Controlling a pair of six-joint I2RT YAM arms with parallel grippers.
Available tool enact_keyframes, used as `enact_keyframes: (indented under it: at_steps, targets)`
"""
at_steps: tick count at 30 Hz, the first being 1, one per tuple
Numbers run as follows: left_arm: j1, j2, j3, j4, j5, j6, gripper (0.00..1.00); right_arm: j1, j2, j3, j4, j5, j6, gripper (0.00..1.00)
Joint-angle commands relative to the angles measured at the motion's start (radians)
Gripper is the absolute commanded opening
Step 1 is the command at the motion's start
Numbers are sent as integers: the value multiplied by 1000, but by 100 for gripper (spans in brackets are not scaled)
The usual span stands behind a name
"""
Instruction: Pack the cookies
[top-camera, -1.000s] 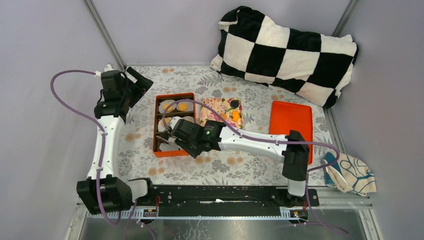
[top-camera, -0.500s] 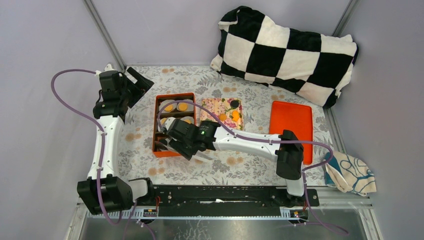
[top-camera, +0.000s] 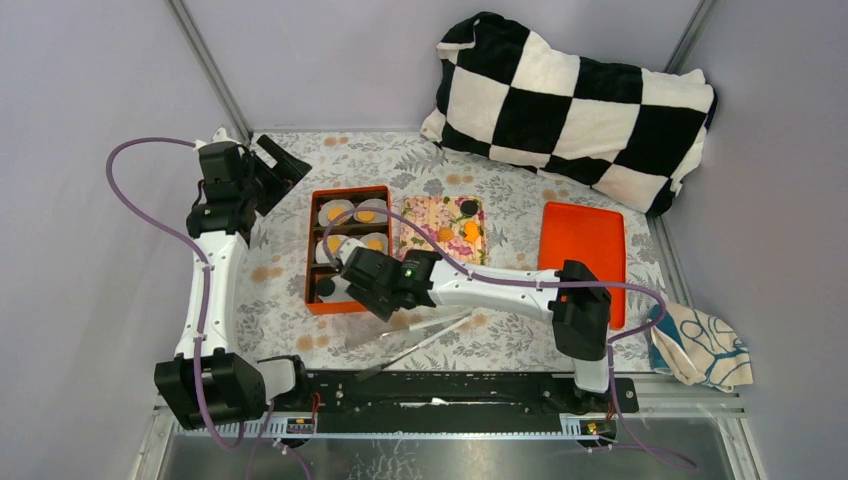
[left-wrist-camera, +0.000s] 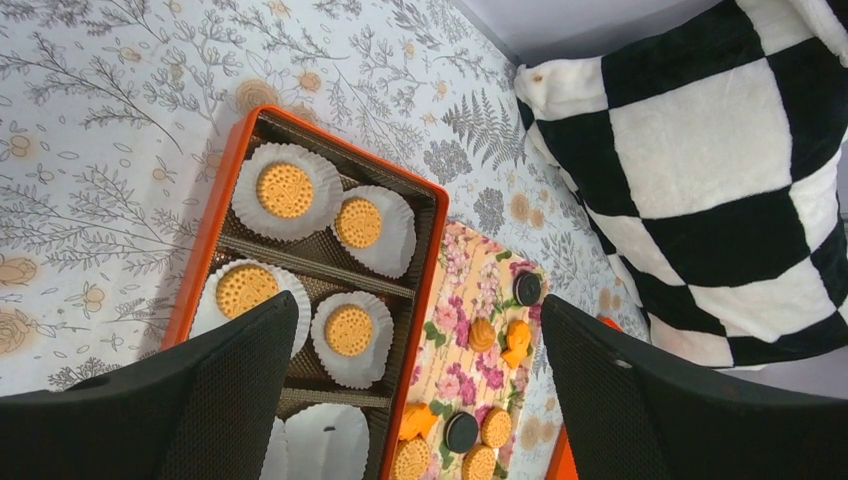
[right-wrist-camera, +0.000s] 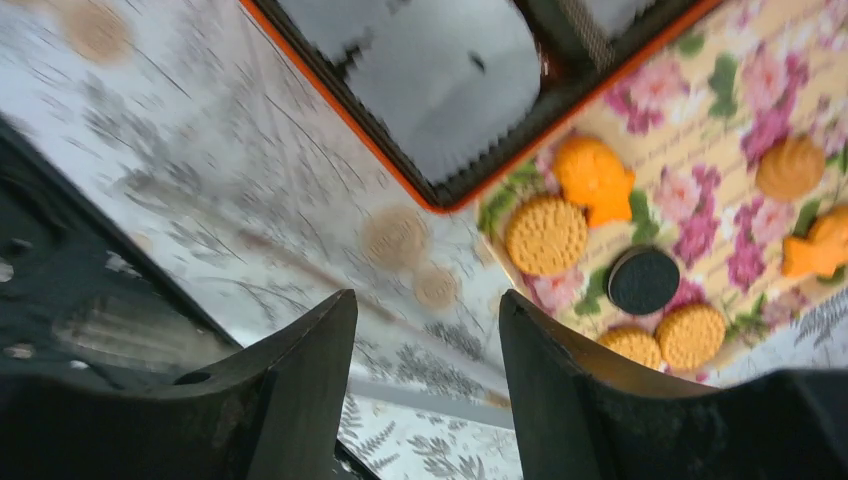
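Looked like thin fluted paper for the white cups (left-wrist-camera: 248, 205), matt rough biscuit for the cookies (left-wrist-camera: 285, 190), smooth orange plastic for the box (left-wrist-camera: 208, 235), fluffy plush cloth for the checkered pillow (left-wrist-camera: 700, 150) at upper right.

Left gripper (left-wrist-camera: 418, 303) gapes wide, right gripper (right-wrist-camera: 422, 300) (arm reaching left) part open

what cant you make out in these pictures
Near row of the orange box: in the top external view the right tool covers part of it; in the left wrist view the left tool and the bottom edge cut it off.
The paper cup: right wrist view, motion-blurred and cut by the top edge.
The cookies on the floral tray: top external view, too small to count.
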Motion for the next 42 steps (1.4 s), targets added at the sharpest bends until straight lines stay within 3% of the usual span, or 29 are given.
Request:
enact_keyframes:
  at_steps: [1, 10, 17, 38, 42]
  targets:
    - [7, -19, -27, 33, 40, 9, 95, 8, -72, -138, 4, 109, 9, 61]
    - [7, -24, -51, 59, 81, -14, 94, 8, -239, -428, 8, -16, 89, 60]
    - [5, -38, -73, 61, 84, -20, 94, 13, -349, -522, 36, -41, 112, 61]
    - [5, -15, -101, 67, 77, -13, 94, 11, -107, -488, 176, -88, 41, 54]
    - [5, -11, -103, 67, 67, -7, 94, 11, -44, -436, 175, -101, 20, 43]
